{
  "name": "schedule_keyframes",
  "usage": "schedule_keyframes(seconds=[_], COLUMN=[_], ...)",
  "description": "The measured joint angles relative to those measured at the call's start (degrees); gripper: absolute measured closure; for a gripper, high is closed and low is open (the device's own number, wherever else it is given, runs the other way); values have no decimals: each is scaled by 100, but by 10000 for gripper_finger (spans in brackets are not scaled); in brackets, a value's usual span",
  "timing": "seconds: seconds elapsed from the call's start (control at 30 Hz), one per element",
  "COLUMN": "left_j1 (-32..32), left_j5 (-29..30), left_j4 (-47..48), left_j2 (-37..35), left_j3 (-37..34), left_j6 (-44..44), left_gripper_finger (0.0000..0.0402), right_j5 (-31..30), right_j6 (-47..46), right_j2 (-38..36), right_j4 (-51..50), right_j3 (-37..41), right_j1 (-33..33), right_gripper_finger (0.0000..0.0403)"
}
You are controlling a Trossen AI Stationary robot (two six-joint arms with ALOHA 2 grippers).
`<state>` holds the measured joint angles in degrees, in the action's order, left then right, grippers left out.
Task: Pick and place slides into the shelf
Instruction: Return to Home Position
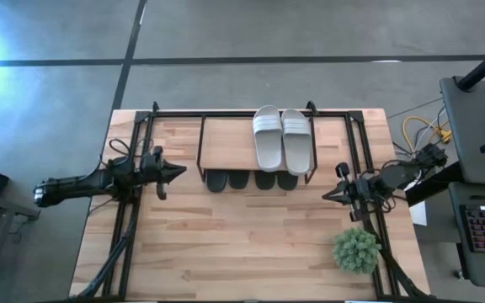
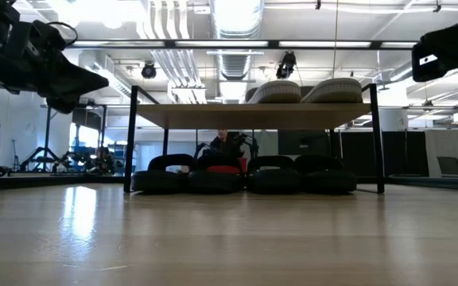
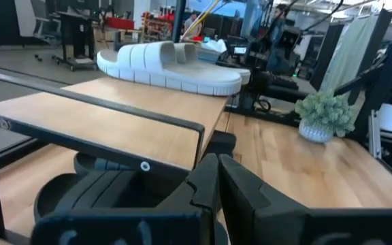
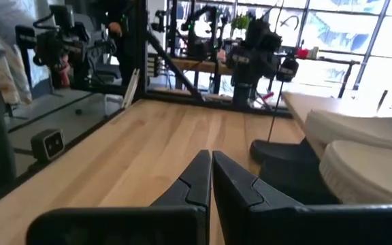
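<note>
The shelf (image 1: 226,143) stands at the table's far side, a black tube frame with a light wood top. Two light grey-white slides (image 1: 282,139) lie side by side on its top plank (image 3: 162,64), toward its right end. Several dark slides (image 1: 251,180) sit in a row on the table under the plank (image 2: 241,176). My left gripper (image 1: 182,172) hovers shut just left of the shelf, pointing at it (image 3: 216,178). My right gripper (image 1: 327,196) hovers shut to the right of the shelf, near its front right leg (image 4: 211,175). Neither holds anything.
A small potted green plant (image 1: 357,250) stands near the table's right near corner (image 3: 324,116). Black frame rails (image 1: 120,236) run along the table's left and right sides. The wide wooden tabletop (image 1: 242,244) stretches in front of the shelf. A person sits in the room behind (image 2: 225,147).
</note>
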<state>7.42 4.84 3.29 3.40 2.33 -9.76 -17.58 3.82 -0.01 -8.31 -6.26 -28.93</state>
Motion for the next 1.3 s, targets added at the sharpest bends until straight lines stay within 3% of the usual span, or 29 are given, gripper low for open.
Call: schedule_keyframes(seconds=[0.2,0.4,0.53,0.67,0.73,0.93,1.13,1.3], left_j1=[0,0,0,0,0,2,2,2], left_j5=[-1,16,16,29,43,108,110,107], left_j4=[35,70,70,41,42,33,31,22], left_j2=[-4,94,114,116,113,111,121,116], left_j3=[20,90,94,88,84,70,68,34], left_j6=[-5,-18,-33,-33,-33,-35,-35,-35], left_gripper_finger=[402,402,402,402,402,402,402,402], right_j5=[-18,-477,240,1865,2368,2700,3486,3548], right_j6=[-52,-58,-300,-469,-394,-549,-810,-977], right_j2=[4,103,0,53,75,313,580,683], right_j4=[363,249,147,459,521,523,603,617], right_j3=[70,98,199,406,415,398,396,396], right_j1=[310,1060,1776,2626,3007,3731,3771,3775], right_gripper_finger=[394,394,394,394,394,394,394,394])
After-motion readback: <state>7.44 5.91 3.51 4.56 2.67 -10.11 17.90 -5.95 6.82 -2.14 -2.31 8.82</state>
